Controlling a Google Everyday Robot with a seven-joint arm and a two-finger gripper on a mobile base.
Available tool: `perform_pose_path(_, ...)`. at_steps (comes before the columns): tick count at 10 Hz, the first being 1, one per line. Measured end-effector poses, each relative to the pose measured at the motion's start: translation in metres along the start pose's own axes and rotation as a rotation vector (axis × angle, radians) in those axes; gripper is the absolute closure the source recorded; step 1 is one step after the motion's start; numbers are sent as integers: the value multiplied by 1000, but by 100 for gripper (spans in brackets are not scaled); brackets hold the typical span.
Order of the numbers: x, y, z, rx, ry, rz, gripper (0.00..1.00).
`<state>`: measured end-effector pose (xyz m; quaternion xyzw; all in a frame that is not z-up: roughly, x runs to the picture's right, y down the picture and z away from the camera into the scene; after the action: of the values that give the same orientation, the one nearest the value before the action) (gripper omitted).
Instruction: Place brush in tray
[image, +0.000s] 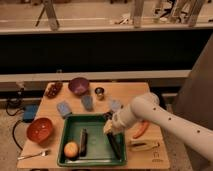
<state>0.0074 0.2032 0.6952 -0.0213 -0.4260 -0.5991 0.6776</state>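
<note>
Camera view: claw (110, 128) over tray (97, 148) interior, upper-right part; grip state can't be told; brush (115, 145) lies slanted inside tray, right side, upper end at claw; apple (71, 149) in tray's lower-left corner.

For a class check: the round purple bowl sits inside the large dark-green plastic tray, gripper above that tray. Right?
No. In the camera view the round purple bowl sits on the wooden table beyond the dark-green plastic tray, gripper above that tray.
</note>
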Motion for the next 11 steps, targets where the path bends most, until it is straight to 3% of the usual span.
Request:
perform_pose_path(1, 1, -4, 5, -5, 1, 15, 95)
perform_pose_path(4, 2, 7, -6, 13, 5, 14, 85)
perform_pose_path(7, 0, 8, -3, 3, 9, 32, 58)
perform_pose_path(8, 1, 2, 2, 4, 7, 31, 56)
perform_pose_path(11, -1, 8, -2, 3, 8, 37, 67)
